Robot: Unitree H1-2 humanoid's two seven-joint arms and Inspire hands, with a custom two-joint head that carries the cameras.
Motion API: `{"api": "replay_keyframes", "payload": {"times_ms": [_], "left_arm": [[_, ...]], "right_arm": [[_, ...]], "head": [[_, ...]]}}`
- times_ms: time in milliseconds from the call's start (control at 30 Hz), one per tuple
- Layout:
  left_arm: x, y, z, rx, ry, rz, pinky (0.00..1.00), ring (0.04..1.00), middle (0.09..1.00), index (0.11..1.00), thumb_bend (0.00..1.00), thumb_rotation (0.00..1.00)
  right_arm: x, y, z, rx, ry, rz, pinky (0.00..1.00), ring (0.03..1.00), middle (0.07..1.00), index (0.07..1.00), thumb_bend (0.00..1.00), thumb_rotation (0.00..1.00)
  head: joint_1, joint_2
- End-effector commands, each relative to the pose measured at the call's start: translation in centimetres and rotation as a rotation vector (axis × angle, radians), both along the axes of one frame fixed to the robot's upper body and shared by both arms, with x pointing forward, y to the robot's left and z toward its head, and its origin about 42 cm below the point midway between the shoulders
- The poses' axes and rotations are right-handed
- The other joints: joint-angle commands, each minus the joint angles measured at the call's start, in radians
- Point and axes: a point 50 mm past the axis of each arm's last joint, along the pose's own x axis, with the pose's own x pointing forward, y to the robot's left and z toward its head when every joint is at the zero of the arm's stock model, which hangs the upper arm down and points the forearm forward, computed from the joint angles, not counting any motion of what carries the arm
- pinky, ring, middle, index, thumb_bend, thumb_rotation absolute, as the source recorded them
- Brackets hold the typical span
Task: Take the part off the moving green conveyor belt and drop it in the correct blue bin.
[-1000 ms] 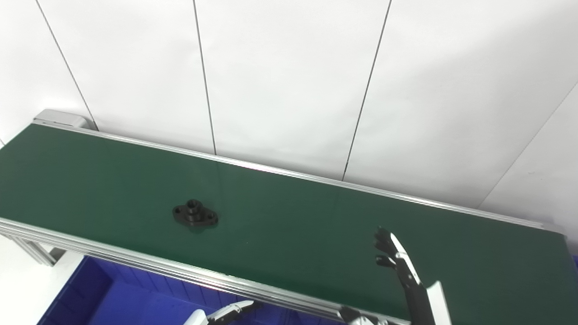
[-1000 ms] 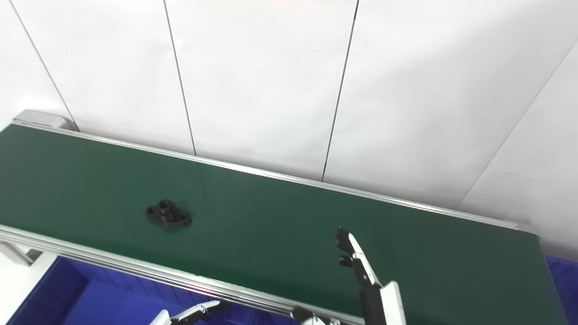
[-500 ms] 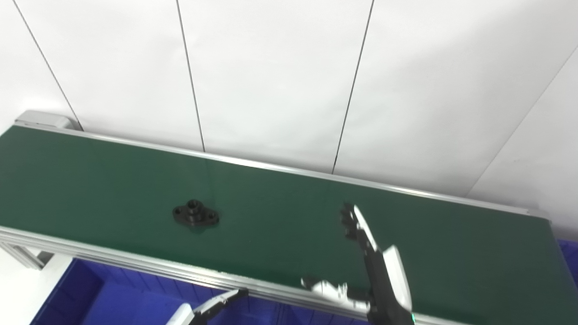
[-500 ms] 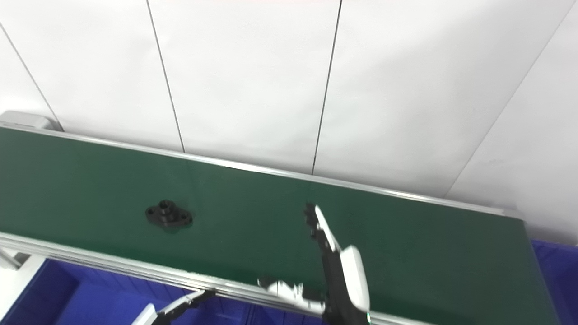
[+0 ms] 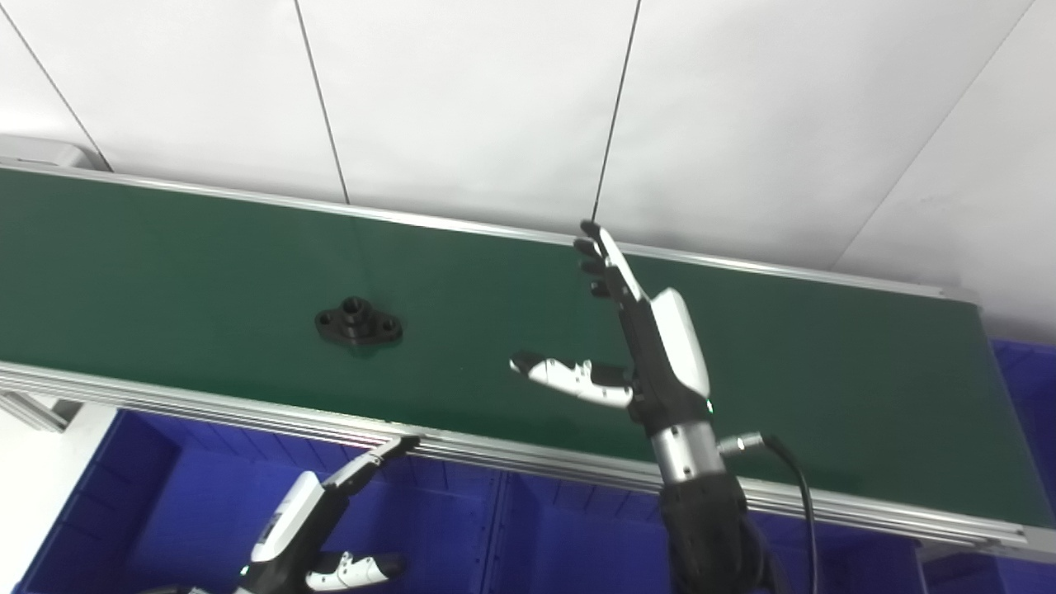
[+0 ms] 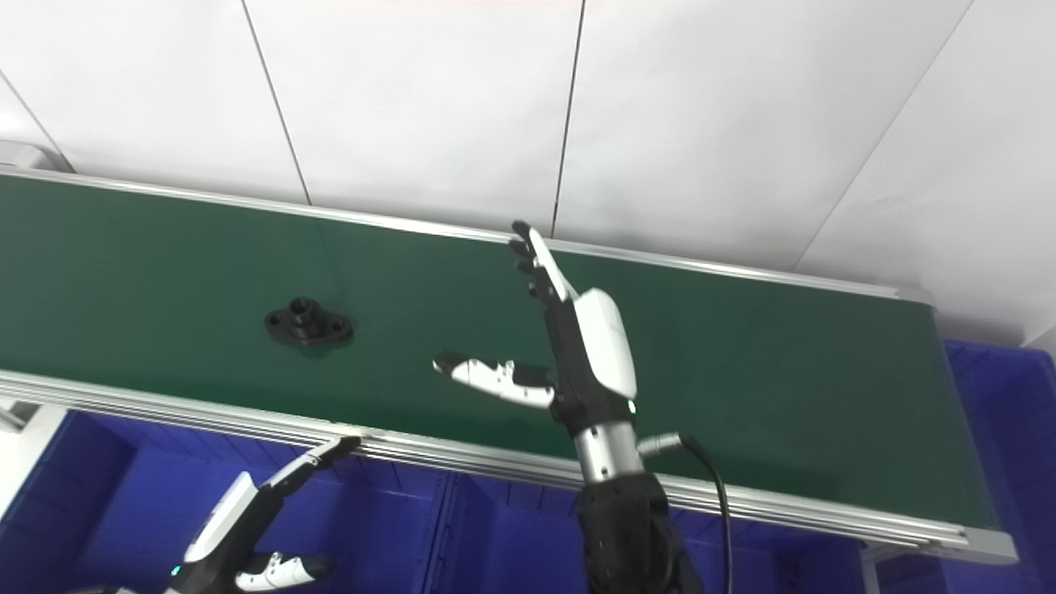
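Note:
A black flanged part (image 5: 358,321) with a raised hub and two bolt holes lies flat on the green conveyor belt (image 5: 165,256), left of centre. My right hand (image 5: 635,338) is raised over the belt's middle, well to the right of the part. It is open, fingers straight and thumb spread toward the part, holding nothing. My left hand (image 5: 318,528) hangs low in front of the belt, over the blue bins, also open and empty.
Blue bins (image 5: 190,503) sit below the belt's near aluminium rail (image 5: 528,458), with a divider (image 5: 495,528) between two of them. Another blue bin (image 6: 1002,412) shows past the belt's right end. A white panelled wall (image 5: 495,99) stands behind.
The camera has tilted down, showing more of the bins. My right hand has risen and reached further over the belt and leftward. My left hand has come further into view.

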Motion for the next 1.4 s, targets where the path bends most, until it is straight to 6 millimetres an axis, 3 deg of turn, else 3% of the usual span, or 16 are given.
{"api": "replay_keyframes", "payload": {"times_ms": [0, 300, 533, 700, 900, 1367], "left_arm": [[-0.1, 0.6, 0.8, -0.023, -0.025, -0.006, 0.83, 0.863, 0.878, 0.875, 0.74, 0.90], [-1.0, 0.7, 0.7, -0.018, -0.013, -0.015, 0.83, 0.864, 0.878, 0.873, 0.75, 0.90], [-1.2, 0.4, 0.3, -0.021, -0.001, -0.010, 0.81, 0.852, 0.868, 0.863, 0.76, 0.90], [-1.9, 0.2, -0.3, -0.004, 0.009, -0.017, 0.81, 0.851, 0.870, 0.861, 0.77, 0.92], [-2.0, -0.7, -1.0, -0.009, 0.022, -0.027, 0.78, 0.839, 0.865, 0.853, 0.81, 0.90], [-1.6, -1.8, -1.7, -0.008, 0.022, -0.035, 0.77, 0.834, 0.863, 0.854, 0.83, 0.88]], "right_arm": [[0.8, 0.8, 1.0, 0.008, -0.015, 0.010, 0.75, 0.840, 0.894, 0.968, 0.75, 0.46], [3.3, 1.7, 0.9, -0.047, -0.017, 0.050, 0.74, 0.835, 0.887, 0.957, 0.76, 0.46], [5.9, 2.6, 1.3, -0.135, 0.015, 0.072, 0.75, 0.848, 0.905, 0.942, 0.78, 0.47], [7.7, 3.2, 1.5, -0.191, 0.008, 0.112, 0.78, 0.850, 0.902, 0.933, 0.79, 0.47], [8.5, 3.7, 1.6, -0.246, 0.023, 0.157, 0.79, 0.860, 0.901, 0.927, 0.79, 0.46], [10.5, 5.7, 0.6, -0.383, 0.049, 0.211, 0.82, 0.866, 0.891, 0.922, 0.78, 0.46]], "head": [[0.001, 0.002], [0.011, -0.008], [0.029, -0.039], [0.121, -0.083], [0.227, -0.133], [0.210, -0.164]]}}
